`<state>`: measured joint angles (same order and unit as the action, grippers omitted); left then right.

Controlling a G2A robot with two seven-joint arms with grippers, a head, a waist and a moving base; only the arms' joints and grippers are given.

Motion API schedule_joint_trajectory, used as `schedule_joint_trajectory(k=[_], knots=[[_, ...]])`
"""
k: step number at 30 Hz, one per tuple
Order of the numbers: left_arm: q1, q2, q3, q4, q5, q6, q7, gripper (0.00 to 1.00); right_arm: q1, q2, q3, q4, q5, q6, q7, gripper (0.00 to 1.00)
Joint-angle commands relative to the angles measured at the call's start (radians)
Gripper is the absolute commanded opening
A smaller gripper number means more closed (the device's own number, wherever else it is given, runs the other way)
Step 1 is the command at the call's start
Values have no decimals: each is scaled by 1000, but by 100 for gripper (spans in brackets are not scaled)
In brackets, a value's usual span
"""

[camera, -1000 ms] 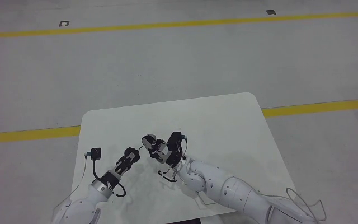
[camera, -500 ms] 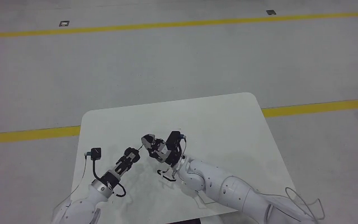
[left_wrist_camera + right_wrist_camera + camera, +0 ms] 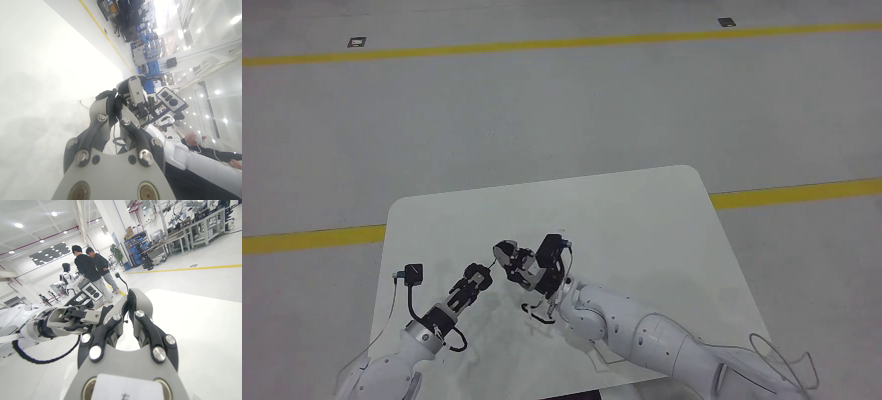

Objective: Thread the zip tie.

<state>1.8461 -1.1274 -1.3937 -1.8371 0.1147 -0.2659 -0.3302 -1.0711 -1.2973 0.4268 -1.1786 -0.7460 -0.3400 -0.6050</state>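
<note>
The zip tie (image 3: 122, 281) is a thin black strip. In the right wrist view its small head stands up past the fingertips and its tail hangs down between the fingers. My right gripper (image 3: 130, 303) is shut on it above the white table (image 3: 642, 220). My left gripper (image 3: 113, 106) is shut too, tip to tip with the right one, with a thin black strand (image 3: 114, 130) running between its fingers. From above, the left gripper (image 3: 482, 272) and right gripper (image 3: 505, 251) meet over the table's near left part.
The table's far and right parts are bare, with rounded corners. Its near edge lies close under both arms. The thin dark sliver (image 3: 83, 105) just beyond the left fingertips is the zip tie, held above the table.
The right gripper has edged very slightly toward the left gripper. The left arm has held still.
</note>
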Motion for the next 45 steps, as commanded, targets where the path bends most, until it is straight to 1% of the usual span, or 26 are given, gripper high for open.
schedule_joint_trajectory(k=[1, 10, 13, 16, 30, 45], knots=[[0, 0, 0, 0, 0, 0, 0, 0, 1, -1, -3, 3, 3, 0, 1, 0], [0, 0, 0, 0, 0, 0, 0, 0, 7, -4, -13, 13, 18, 0, -3, 0], [-11, -1, 11, 6, 0, 8, 9, 0, 8, -4, -16, 13, 22, 0, -5, 0], [-14, -1, 15, 8, -3, 9, 10, 0, 9, -4, -19, 15, 27, 0, -8, 0], [-14, 4, 20, 2, -13, -2, 12, 0, 10, 2, -27, 24, 41, 0, -18, 0], [-20, 8, 25, 3, -29, -5, 13, 0, 22, 3, -46, 21, 51, 0, 0, 0]])
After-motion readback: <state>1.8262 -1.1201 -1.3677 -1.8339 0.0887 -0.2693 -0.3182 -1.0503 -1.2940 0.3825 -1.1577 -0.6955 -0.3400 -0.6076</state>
